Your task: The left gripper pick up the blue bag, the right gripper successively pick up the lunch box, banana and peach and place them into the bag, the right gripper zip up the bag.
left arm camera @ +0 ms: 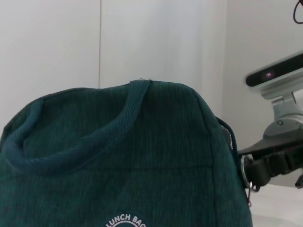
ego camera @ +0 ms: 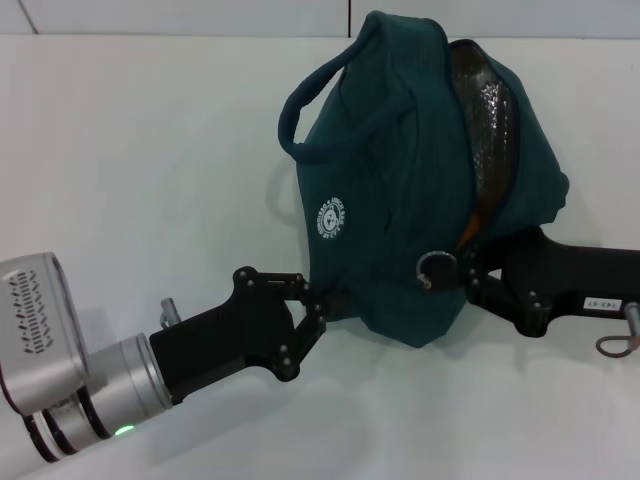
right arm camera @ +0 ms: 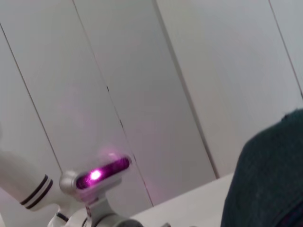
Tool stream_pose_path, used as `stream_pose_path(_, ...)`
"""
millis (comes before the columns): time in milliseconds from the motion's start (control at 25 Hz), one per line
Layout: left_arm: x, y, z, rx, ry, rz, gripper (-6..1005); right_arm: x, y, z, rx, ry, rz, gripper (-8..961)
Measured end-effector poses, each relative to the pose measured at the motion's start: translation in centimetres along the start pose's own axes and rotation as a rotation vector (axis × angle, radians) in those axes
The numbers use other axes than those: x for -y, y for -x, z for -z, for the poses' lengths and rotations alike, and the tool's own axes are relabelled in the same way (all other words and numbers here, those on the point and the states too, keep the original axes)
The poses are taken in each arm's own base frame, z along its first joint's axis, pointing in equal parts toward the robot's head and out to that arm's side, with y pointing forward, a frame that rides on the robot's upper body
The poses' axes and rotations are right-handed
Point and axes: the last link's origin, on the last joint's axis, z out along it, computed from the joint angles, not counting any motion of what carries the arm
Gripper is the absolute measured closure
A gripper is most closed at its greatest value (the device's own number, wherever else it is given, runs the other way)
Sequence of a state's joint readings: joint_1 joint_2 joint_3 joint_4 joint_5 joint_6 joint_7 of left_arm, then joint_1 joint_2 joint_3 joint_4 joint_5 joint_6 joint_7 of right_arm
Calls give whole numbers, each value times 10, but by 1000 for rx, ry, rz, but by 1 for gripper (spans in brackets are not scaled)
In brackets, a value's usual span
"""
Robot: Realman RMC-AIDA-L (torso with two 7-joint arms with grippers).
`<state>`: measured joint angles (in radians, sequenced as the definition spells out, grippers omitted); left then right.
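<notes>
Dark teal-blue fabric lunch bag (ego camera: 400, 190) is held upright on the white bench (ego camera: 130, 180), left gripper (ego camera: 318, 308) jaws clamped on its lower edge. Right gripper (ego camera: 468, 272) jaws are closed at the metal ring zipper pull (ego camera: 437, 268); zip partly open.

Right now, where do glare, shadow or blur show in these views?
Head view: glare on the foil lining inside the blue bag, soft shadow beneath it. Left wrist view: the bag fills the lower left of the frame, evenly lit. Right wrist view: magenta glow from a camera light, bag edge blurred.
</notes>
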<state>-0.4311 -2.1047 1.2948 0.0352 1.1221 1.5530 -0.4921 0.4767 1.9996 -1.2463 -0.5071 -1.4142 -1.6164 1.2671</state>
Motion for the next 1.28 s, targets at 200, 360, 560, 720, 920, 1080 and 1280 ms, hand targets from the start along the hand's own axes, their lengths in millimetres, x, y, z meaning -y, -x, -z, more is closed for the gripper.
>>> stream_pose_path(200, 0, 0, 0, 4, -1, -2, 944, -2, 4, 7, 50, -9, 23, 927)
stream_pose_path(360, 1, 0, 0, 6, -1, -3, 938, -5, 6, 15, 113, -33, 94, 926)
stream_pose_path(560, -1, 1, 0, 12, 15, -7, 929, -3, 6, 18, 176, -91, 163, 924)
stream_pose_path(720, -4, 2, -1, 18, 29, -13, 923, 0, 11, 21, 251, -146, 224, 923)
stream_pose_path(920, -6, 2, -1, 18, 42, -25, 915, 3, 14, 27, 334, -233, 294, 922)
stream_pose_path(1080, -9, 2, -1, 13, 64, -55, 908, 3, 14, 30, 376, -274, 330, 921)
stream_pose_path(1280, -8, -4, -1, -29, 46, -59, 900, 2, 13, 30, 384, -275, 334, 920)
